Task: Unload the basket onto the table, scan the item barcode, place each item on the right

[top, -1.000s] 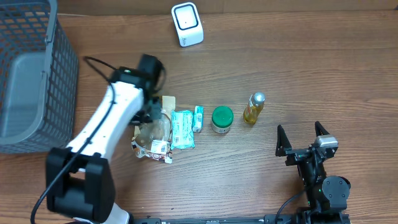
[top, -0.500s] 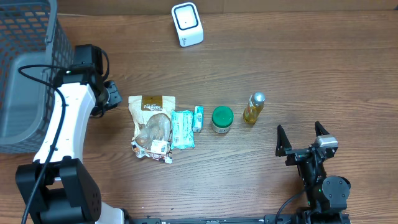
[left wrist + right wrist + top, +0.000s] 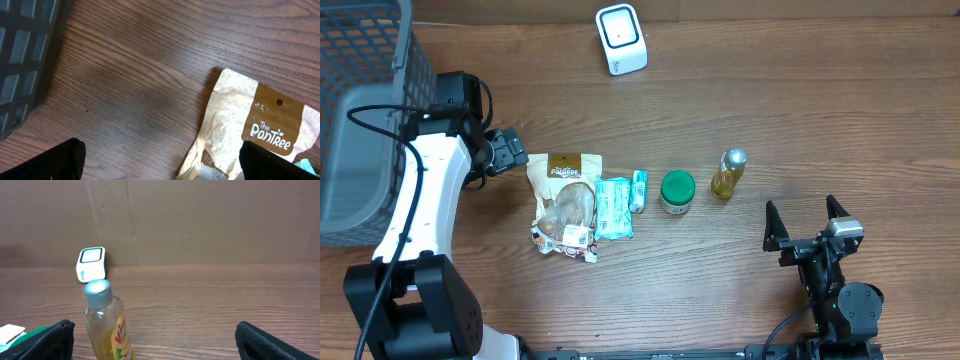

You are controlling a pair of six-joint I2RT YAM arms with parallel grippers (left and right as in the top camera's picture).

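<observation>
A brown "The PanTree" pouch point(image 3: 563, 198) lies flat on the wooden table, and its top corner shows in the left wrist view point(image 3: 260, 125). My left gripper point(image 3: 510, 152) hovers just left of the pouch's top edge, open and empty point(image 3: 162, 167). Beside the pouch lie a teal packet point(image 3: 613, 207), a small white-teal item point(image 3: 639, 190), a green-lidded jar point(image 3: 677, 192) and a yellow bottle point(image 3: 728, 174). The white scanner point(image 3: 621, 40) stands at the back. My right gripper point(image 3: 803, 222) rests open at the front right, with the bottle point(image 3: 107, 325) ahead of it on the left.
A dark mesh basket point(image 3: 365, 120) fills the far left, close behind my left arm; its wall shows in the left wrist view point(image 3: 25, 55). A brown wall point(image 3: 200, 220) stands behind the scanner point(image 3: 91, 264).
My left arm has pulled off the pouch toward the basket and its jaws have gone from shut to open. The pouch now lies uncovered. The right arm has not moved.
</observation>
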